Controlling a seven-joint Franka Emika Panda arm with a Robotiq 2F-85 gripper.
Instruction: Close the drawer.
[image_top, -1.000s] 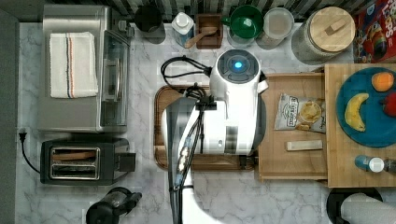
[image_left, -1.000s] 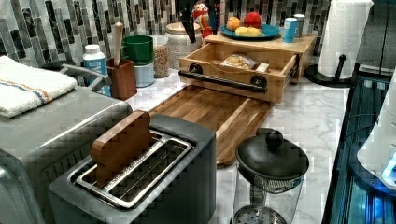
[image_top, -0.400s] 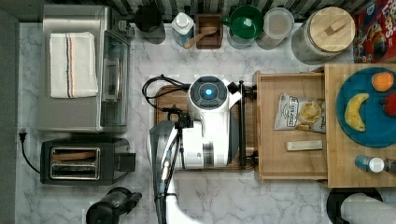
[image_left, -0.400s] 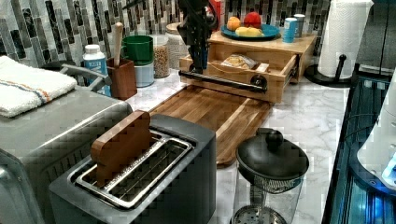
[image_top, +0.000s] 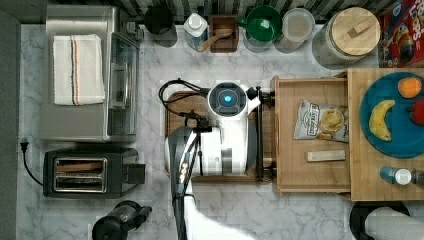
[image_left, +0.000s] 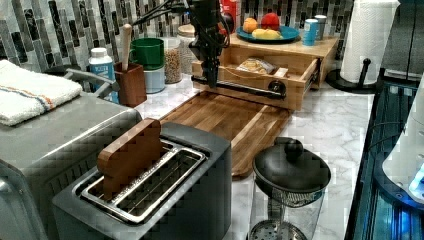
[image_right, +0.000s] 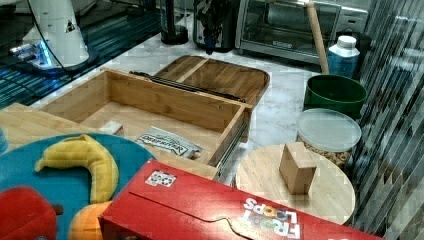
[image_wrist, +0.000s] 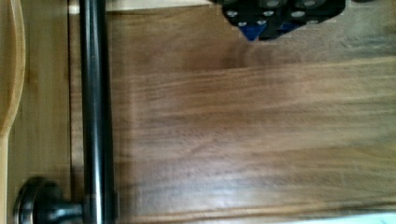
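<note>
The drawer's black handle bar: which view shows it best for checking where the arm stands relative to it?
The left view: the handle bar runs across the drawer front, with the gripper hanging right at it. The top view shows the bar just right of the arm. The right view shows it beyond the front wall. The wrist view shows a close stretch.

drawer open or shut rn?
Open. The drawer is pulled out from under the wooden stand, its chip bag and bottom exposed.

Evenly, brightly lit from above; soft shadows, blocky compression throughout, motion-smeared wood grain up close, faint glare on the toaster oven (image_top: 85, 75)
</note>
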